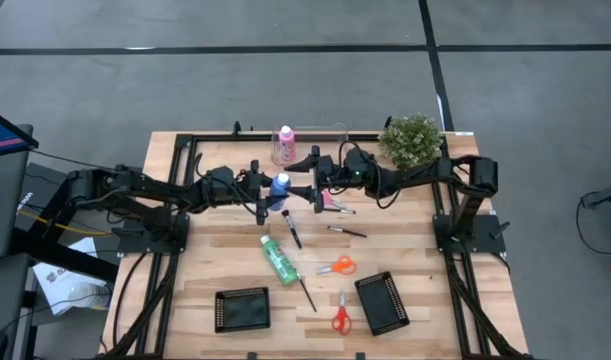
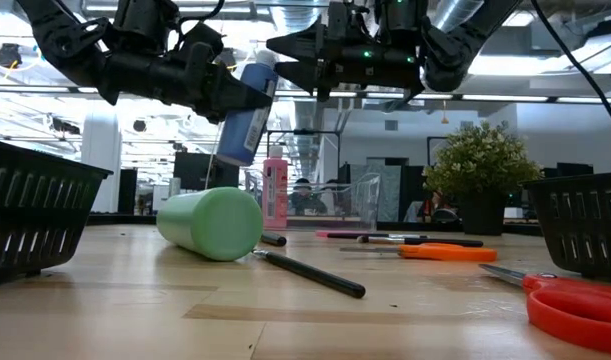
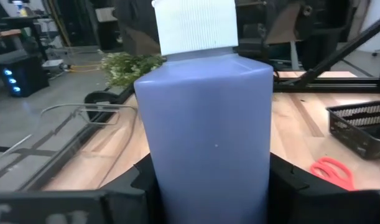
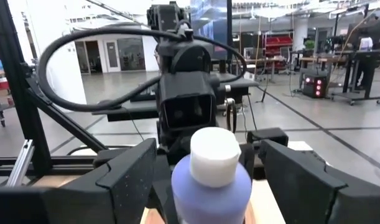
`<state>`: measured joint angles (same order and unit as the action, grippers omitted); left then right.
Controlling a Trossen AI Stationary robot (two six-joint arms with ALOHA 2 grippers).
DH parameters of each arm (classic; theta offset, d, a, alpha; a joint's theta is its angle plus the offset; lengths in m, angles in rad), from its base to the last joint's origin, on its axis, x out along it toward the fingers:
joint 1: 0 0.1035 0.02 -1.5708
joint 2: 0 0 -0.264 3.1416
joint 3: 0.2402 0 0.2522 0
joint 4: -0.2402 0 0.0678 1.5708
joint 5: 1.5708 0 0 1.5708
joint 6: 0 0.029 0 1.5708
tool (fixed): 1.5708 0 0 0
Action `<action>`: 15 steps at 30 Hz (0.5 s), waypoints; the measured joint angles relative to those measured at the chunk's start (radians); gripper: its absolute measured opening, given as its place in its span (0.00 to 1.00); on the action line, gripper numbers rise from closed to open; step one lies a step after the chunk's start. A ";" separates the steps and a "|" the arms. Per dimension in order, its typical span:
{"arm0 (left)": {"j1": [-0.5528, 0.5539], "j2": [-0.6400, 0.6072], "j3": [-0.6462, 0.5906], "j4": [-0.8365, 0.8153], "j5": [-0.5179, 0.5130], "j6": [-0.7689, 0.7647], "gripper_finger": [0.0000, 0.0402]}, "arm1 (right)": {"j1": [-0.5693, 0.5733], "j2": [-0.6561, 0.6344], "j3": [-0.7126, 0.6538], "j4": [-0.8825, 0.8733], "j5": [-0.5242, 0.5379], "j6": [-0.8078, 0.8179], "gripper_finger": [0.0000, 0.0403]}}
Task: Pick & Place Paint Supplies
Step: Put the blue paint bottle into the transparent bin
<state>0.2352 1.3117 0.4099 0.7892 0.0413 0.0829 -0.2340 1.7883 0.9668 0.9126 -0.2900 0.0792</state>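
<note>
Up above the middle of the table, the left gripper (image 1: pixel 268 187) is clamped on the body of the blue paint bottle (image 1: pixel 279 185), holding it clear of the wood with its white cap tilted up toward the right arm. Facing it, the right gripper (image 1: pixel 303 186) has its fingers spread wide on either side of the cap, not closed on it. Below and nearer, the green paint bottle (image 1: pixel 279 259) lies on its side. One dark-handled brush (image 1: pixel 291 228) lies just beyond its cap end and another brush (image 1: pixel 306 293) just right of its base. At the far edge the pink paint bottle (image 1: pixel 285 144) stands upright inside a clear container (image 2: pixel 357 203). A potted plant (image 1: pixel 410 140) sits at the far right corner. Orange scissors (image 1: pixel 337 266) and red scissors (image 1: pixel 340 314) lie toward the near right, between two black baskets (image 1: pixel 242 309) on the near side of the table (image 1: pixel 225 255).
</note>
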 joint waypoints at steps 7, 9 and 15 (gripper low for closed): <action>0.000 0.000 0.000 0.005 0.000 0.000 0.40 | 0.000 0.000 0.000 -0.006 0.003 0.000 0.69; 0.000 0.000 0.000 0.008 0.000 0.000 0.40 | 0.000 0.000 0.000 -0.005 0.007 0.000 0.69; 0.000 0.000 0.000 0.019 -0.003 0.000 0.40 | 0.004 0.000 0.000 0.002 0.028 0.000 0.69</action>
<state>0.2356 1.3117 0.4103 0.8084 0.0385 0.0826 -0.2302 1.7885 0.9668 0.9149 -0.2615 0.0792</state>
